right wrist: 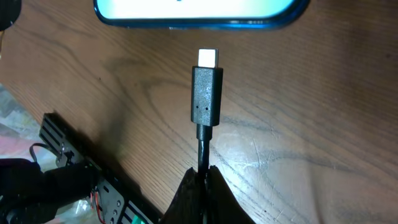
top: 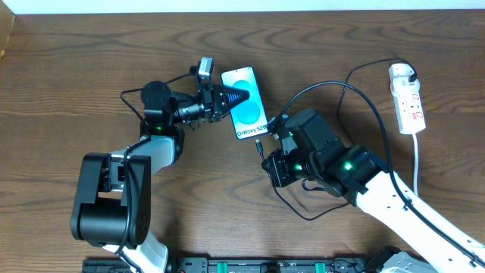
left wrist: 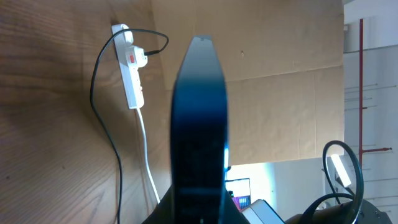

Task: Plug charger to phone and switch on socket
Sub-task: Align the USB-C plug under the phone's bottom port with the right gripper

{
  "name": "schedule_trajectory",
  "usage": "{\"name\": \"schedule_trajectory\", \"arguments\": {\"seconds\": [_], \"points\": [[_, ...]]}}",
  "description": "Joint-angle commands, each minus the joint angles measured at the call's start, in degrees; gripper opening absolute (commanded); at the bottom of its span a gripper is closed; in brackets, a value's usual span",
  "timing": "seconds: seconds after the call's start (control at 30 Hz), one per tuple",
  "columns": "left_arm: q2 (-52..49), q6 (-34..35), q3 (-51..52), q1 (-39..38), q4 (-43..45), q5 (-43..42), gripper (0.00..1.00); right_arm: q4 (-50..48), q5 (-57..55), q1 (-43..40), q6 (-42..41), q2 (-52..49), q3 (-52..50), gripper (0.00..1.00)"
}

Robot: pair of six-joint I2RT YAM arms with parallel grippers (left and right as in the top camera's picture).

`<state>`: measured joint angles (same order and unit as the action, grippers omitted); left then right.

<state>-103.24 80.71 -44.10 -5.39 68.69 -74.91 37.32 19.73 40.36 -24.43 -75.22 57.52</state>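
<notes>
The phone [top: 245, 102] lies left of the table's centre, its bright blue screen facing up. My left gripper [top: 236, 97] is shut on the phone's left long edge. In the left wrist view the phone [left wrist: 199, 124] shows edge-on as a dark slab between the jaws. My right gripper [right wrist: 204, 177] is shut on the charger cable just behind its black connector [right wrist: 206, 93]. The connector's metal tip points at the phone's bottom edge [right wrist: 199, 12], a short gap away. The white socket [top: 407, 98] lies at the far right, with the charger's white plug head [top: 402, 73] in its far end.
The charger cable [top: 356, 91] loops from the socket across the table to my right arm. A white lead [top: 417, 155] runs from the socket toward the front. A black rail [top: 250, 265] lines the front edge. A cardboard wall [left wrist: 280, 93] stands along the table's right side.
</notes>
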Motion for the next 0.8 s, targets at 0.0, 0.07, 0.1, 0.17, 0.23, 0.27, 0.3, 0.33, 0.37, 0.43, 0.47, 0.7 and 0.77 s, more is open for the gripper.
{"name": "schedule_trajectory", "arguments": {"seconds": [0.0,0.07,0.1,0.17,0.23,0.27,0.3,0.33,0.37,0.43,0.47,0.7,0.77], "points": [[0.4,-1.3,-1.0,0.2,0.8,-0.9,0.07,0.1,0.6,0.4,-0.4,0.2,-0.2,0.01],[0.4,-1.6,-1.0,0.2,0.8,-0.9,0.07,0.0,0.6,0.4,-0.4,0.2,-0.2,0.01],[0.4,-1.6,-1.0,0.2,0.8,-0.9,0.07,-0.1,0.8,0.4,-0.4,0.2,-0.2,0.01],[0.4,-1.6,-1.0,0.2,0.8,-0.9,0.07,-0.3,1.0,0.4,-0.4,0.2,-0.2,0.01],[0.4,-1.6,-1.0,0.2,0.8,-0.9,0.07,-0.5,1.3,0.4,-0.4,0.2,-0.2,0.01],[0.4,-1.6,-1.0,0.2,0.8,-0.9,0.08,-0.5,1.3,0.4,-0.4,0.2,-0.2,0.01],[0.4,-1.6,-1.0,0.2,0.8,-0.7,0.07,-0.6,1.3,0.4,-0.4,0.2,-0.2,0.01],[0.4,-1.7,-1.0,0.2,0.8,-0.5,0.07,-0.7,1.3,0.4,-0.4,0.2,-0.2,0.01],[0.4,-1.7,-1.0,0.2,0.8,-0.3,0.08,-0.7,1.3,0.4,-0.4,0.2,-0.2,0.01],[0.4,-2.0,-1.0,0.2,0.8,-0.1,0.07,-0.9,1.3,0.4,-0.4,0.2,-0.2,0.01],[0.4,-2.2,-1.0,0.2,0.8,-0.1,0.07,-0.9,1.3,0.4,-0.4,0.2,-0.2,0.01],[0.4,-3.8,-1.0,0.2,0.8,-0.1,0.07,-2.0,1.2,0.4,-0.4,0.2,-0.2,0.01],[0.4,-3.9,-1.0,0.2,0.8,-0.1,0.08,-2.0,1.3,0.4,-0.4,0.2,-0.2,0.01]]}}
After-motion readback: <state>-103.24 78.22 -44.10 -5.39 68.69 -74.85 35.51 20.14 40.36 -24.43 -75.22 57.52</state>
